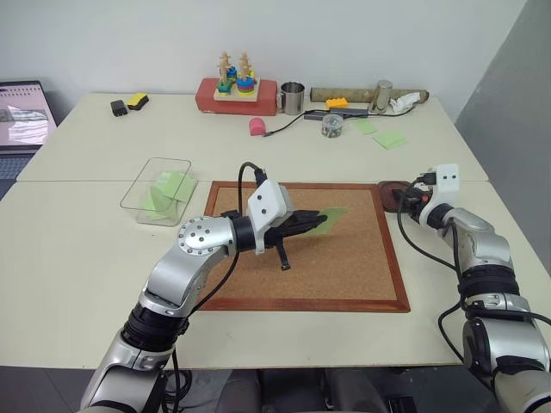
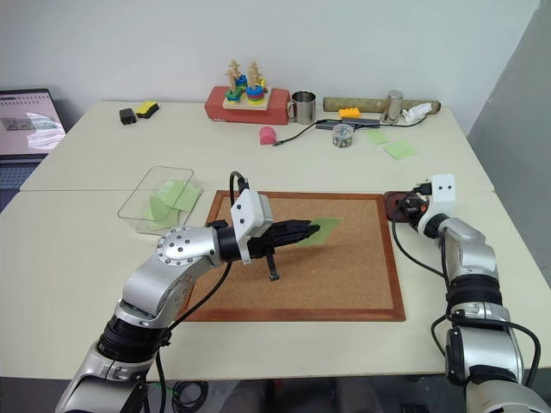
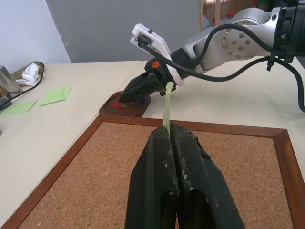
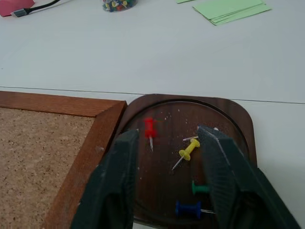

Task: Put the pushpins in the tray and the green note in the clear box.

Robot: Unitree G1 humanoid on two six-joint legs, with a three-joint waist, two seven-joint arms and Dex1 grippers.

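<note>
My left gripper (image 1: 315, 223) is shut on the green note (image 1: 332, 217) and holds it level well above the corkboard; the left wrist view shows the green note (image 3: 167, 107) edge-on between the shut fingers (image 3: 183, 143). The clear box (image 1: 129, 200) stands left of the corkboard with green sheets inside. My right gripper (image 4: 167, 133) hangs open over the brown tray (image 4: 238, 114) at the corkboard's right edge. In the tray lie several pushpins: red (image 4: 149, 128), yellow (image 4: 188, 149), green (image 4: 199, 188) and blue (image 4: 188, 209). Nothing sits between the right fingers.
The wood-framed corkboard (image 1: 344, 267) fills the table's middle. At the back stand a jar of pins (image 1: 331, 126), loose green notes (image 1: 389, 138), a metal cup (image 1: 293, 97), a stacking toy (image 1: 234, 77) and a pink object (image 1: 256, 126) with a cable. A laptop (image 1: 24, 116) sits far left.
</note>
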